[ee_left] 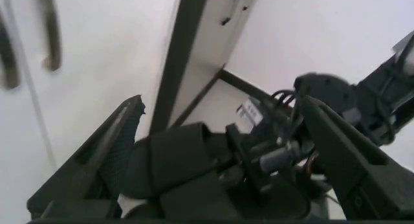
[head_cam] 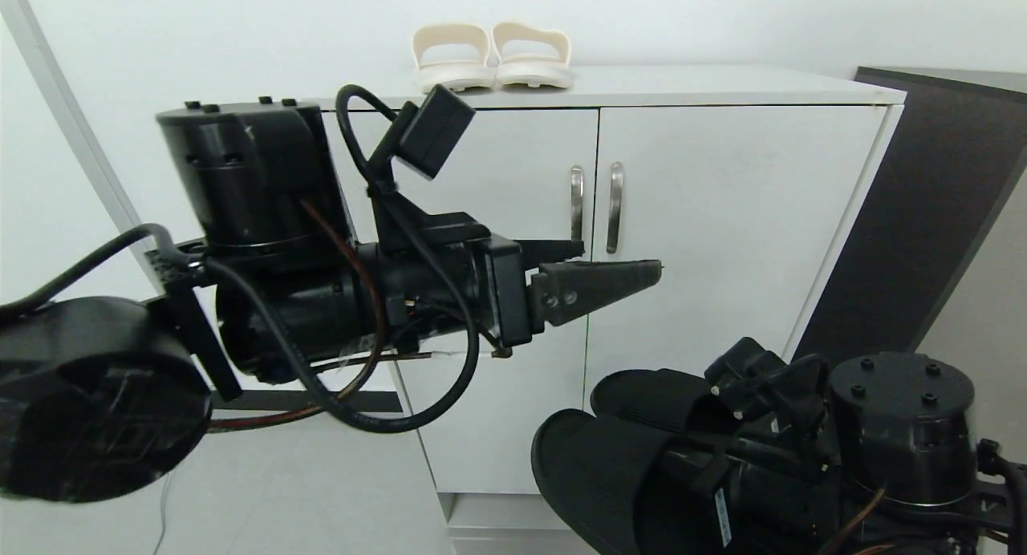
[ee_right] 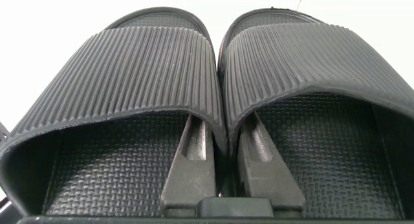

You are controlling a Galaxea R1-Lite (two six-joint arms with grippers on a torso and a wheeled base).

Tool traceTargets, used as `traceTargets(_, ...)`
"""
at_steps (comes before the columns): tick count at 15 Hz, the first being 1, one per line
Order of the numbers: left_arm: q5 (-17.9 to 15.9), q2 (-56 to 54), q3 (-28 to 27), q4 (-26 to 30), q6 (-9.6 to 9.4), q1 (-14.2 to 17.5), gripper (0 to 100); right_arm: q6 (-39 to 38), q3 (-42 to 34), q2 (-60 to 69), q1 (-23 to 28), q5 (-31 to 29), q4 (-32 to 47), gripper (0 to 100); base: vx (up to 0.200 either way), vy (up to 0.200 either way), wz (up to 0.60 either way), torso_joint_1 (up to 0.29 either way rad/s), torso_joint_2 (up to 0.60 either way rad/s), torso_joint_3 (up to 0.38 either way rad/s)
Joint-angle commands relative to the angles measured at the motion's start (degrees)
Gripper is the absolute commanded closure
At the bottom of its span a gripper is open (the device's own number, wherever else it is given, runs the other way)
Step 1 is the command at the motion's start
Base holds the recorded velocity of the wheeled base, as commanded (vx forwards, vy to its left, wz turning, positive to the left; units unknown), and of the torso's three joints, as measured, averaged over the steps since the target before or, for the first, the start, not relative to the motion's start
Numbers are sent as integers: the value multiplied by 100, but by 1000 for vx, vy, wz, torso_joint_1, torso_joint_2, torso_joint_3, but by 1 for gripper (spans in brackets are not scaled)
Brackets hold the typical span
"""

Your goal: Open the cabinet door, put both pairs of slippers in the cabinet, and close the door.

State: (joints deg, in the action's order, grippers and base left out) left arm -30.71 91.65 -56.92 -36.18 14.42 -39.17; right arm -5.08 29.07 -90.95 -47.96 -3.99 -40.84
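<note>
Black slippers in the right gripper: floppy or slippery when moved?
Probably fairly stiff: the black slippers show arched, unsagging straps while the right gripper pinches only their adjoining inner walls. Likely light, being held up by that one pinch. Textured footbeds suggest decent grip, though one slipper might twist loose.

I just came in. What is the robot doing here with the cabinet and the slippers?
The robot faces a white cabinet whose two doors are both shut. Its right gripper holds the black slippers low in front of the cabinet, one finger inside each slipper, pinching their inner walls together. Its left gripper is open and raised at the height of the door handles. The cream slippers sit on top of the cabinet. No door has been opened yet.
</note>
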Motion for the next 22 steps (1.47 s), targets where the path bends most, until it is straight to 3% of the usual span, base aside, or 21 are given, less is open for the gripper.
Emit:
traceTargets(1, -225, 450, -540, 23, 307, 6, 0, -1, 2, -54, -3, -6, -3, 100, 0, 0, 0, 0, 0, 0)
traceTargets(2, -427, 582, -830, 23, 667, 6, 0, -1, 11, -80, -3, -6, -3, 100, 0, 0, 0, 0, 0, 0)
traceTargets(4, -550, 881, -1243, 32, 1089, 50, 0, -1, 11, -133, -3, 3, -3, 100, 0, 0, 0, 0, 0, 0)
traceTargets(5, -524, 1066, -1445, 41, 1177, 76, 0, -1, 19, -151, -3, -6, -3, 100, 0, 0, 0, 0, 0, 0)
traceTargets(9, -225, 1567, -2192, 507, 1142, 146, 0, -1, 11, -159, -3, -14, -3, 100, 0, 0, 0, 0, 0, 0)
traceTargets(13, 65, 1804, -2605, 806, 1133, 217, 0, -1, 11, -159, -3, -14, -3, 100, 0, 0, 0, 0, 0, 0)
traceTargets(15, 592, 2085, -3159, 1280, 808, 296, 0, -1, 11, -168, -3, 3, -3, 100, 0, 0, 0, 0, 0, 0)
traceTargets(16, 724, 2129, -3282, 1421, 773, 296, 0, -1, 11, -203, -3, 3, -12, 100, 0, 0, 0, 0, 0, 0)
traceTargets(22, 627, 2349, -3537, 1465, 773, 524, 0, -1, 11, -265, -3, 3, -21, 100, 0, 0, 0, 0, 0, 0)
